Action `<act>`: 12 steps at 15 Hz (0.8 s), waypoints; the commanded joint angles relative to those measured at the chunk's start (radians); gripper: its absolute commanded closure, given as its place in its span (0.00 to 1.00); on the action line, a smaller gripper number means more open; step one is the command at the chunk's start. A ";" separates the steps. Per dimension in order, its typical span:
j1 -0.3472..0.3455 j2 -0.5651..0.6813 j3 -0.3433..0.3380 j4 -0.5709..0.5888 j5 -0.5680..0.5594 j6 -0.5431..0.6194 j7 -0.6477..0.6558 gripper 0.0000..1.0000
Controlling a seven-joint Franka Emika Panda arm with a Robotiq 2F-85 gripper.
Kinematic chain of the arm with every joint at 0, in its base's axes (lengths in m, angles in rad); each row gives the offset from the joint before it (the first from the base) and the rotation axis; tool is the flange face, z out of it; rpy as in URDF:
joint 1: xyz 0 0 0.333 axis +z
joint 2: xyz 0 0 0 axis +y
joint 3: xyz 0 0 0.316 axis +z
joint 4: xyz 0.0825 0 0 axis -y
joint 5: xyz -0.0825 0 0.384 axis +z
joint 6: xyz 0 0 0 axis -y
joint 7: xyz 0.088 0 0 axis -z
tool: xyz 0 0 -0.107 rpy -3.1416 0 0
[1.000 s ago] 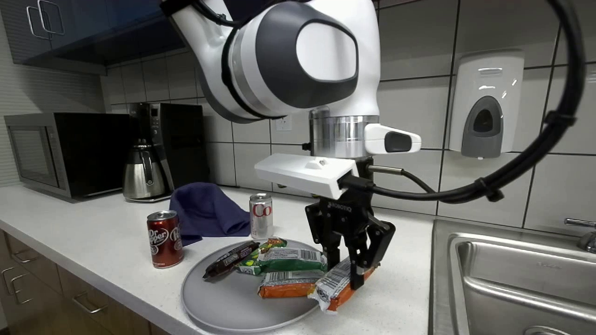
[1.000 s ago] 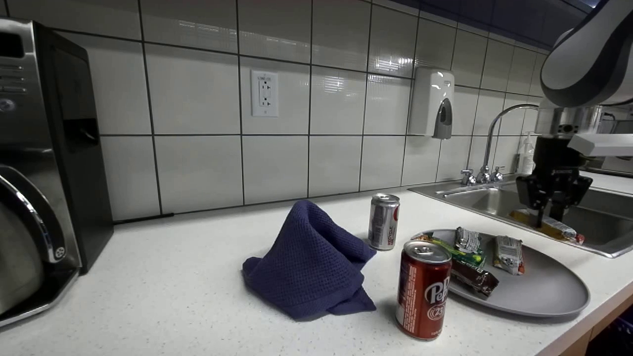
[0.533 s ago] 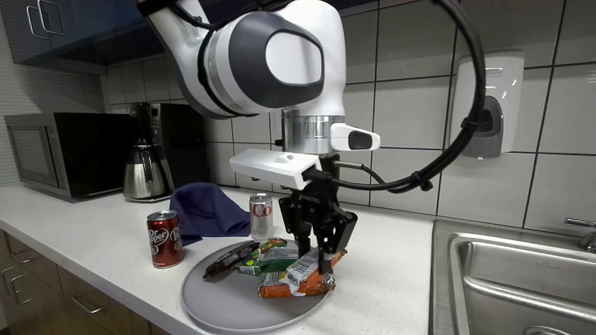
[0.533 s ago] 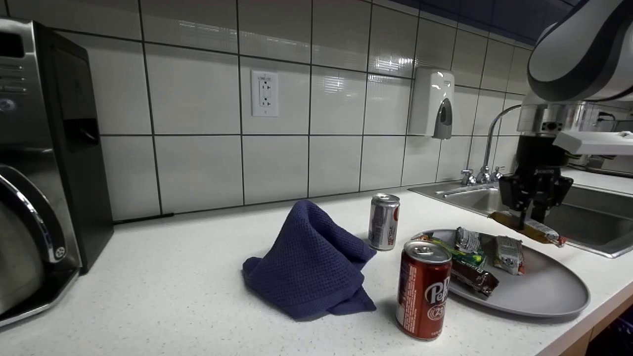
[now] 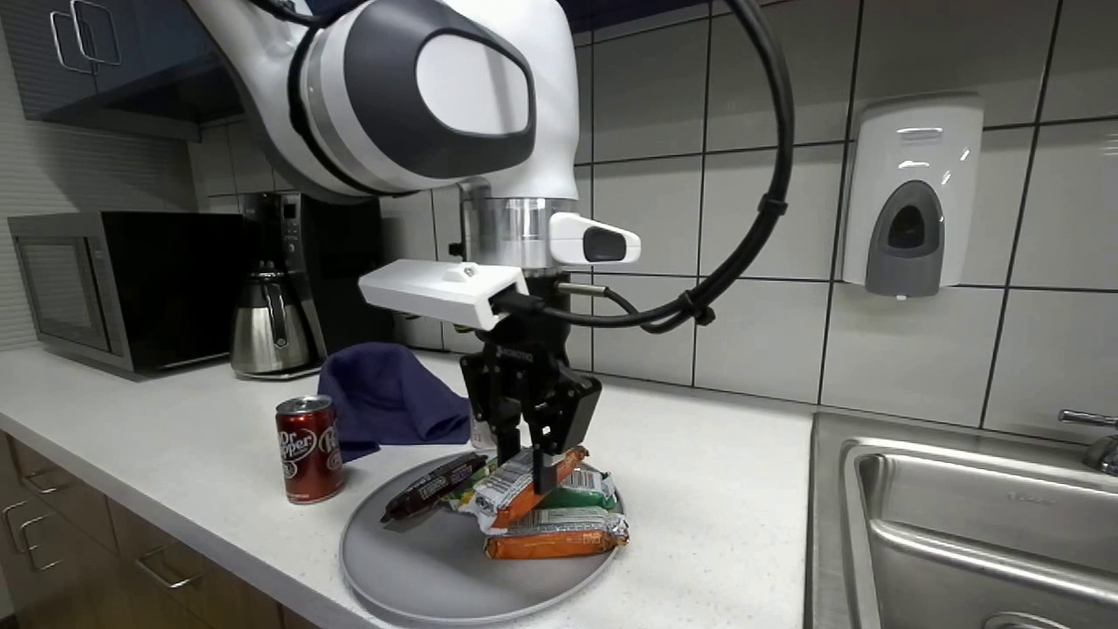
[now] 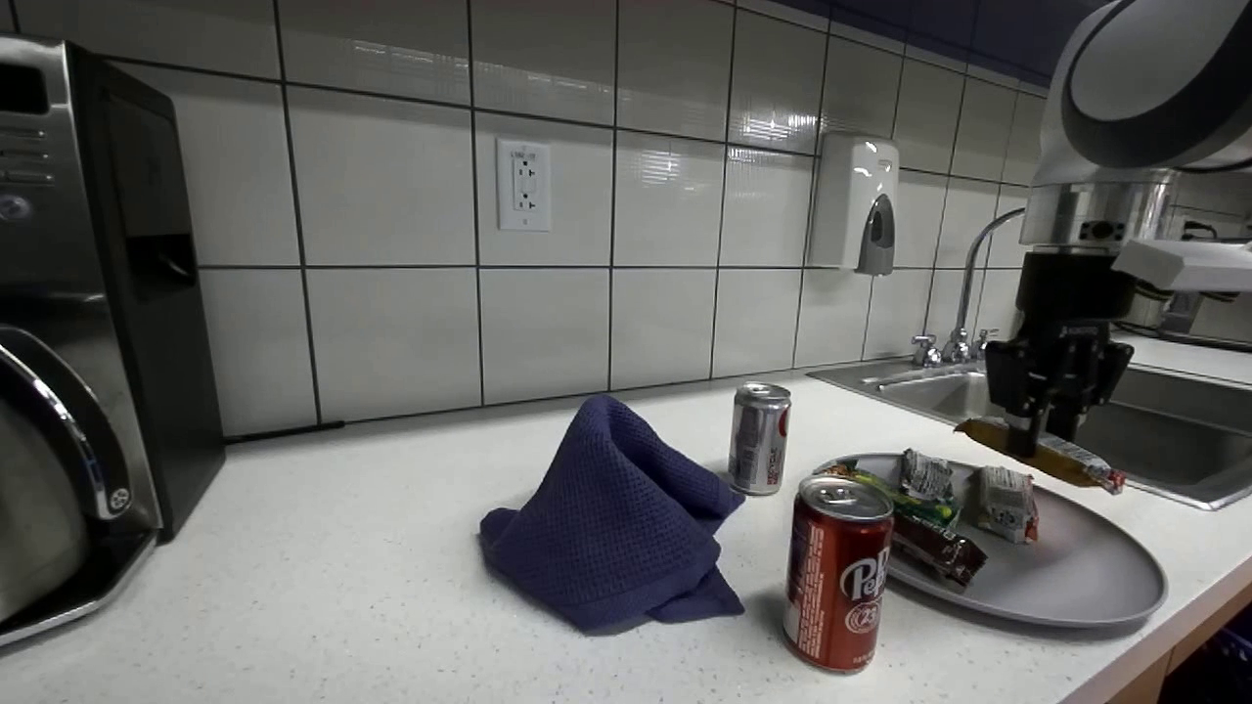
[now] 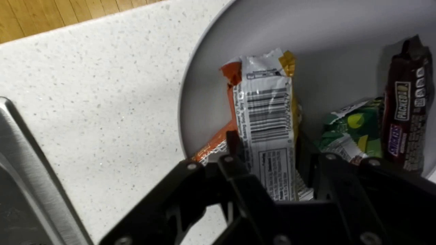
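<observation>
Arm (image 5: 552, 114): glossy white rounded shells. Dark grey joint cover (image 5: 380, 96) frames a white oval plate (image 5: 476, 85). Black band (image 5: 298, 96) wraps the shell. Shiny metal collar (image 5: 515, 231) below, dark rectangular port (image 6: 1102, 231) on it in an exterior view. White handle (image 5: 568, 238) with rounded end and dark inset pad (image 5: 603, 245) sticks off the collar. Flat angular white box (image 5: 428, 294), small knob (image 5: 467, 271) on top, black plug (image 5: 515, 302) in its end. Thick black cable (image 5: 780, 140) in a broad curve, cinched with black ties (image 5: 697, 307). Thinner black cable (image 5: 622, 302) comes off a silver connector (image 5: 581, 288). Jaws black, jointed linkages (image 5: 575, 406), small pale ROBOTIQ lettering (image 5: 514, 354); black body (image 5: 534, 328) above them. Wrist view shows round screw heads (image 7: 228, 159), greyish on black.
</observation>
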 commanded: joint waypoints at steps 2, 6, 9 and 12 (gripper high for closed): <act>0.022 -0.127 0.040 -0.087 0.000 -0.044 0.016 0.83; 0.048 -0.153 0.069 -0.123 0.004 -0.044 0.025 0.83; 0.062 -0.113 0.091 -0.104 -0.003 -0.033 0.050 0.83; 0.066 -0.100 0.107 -0.108 -0.013 -0.015 0.065 0.83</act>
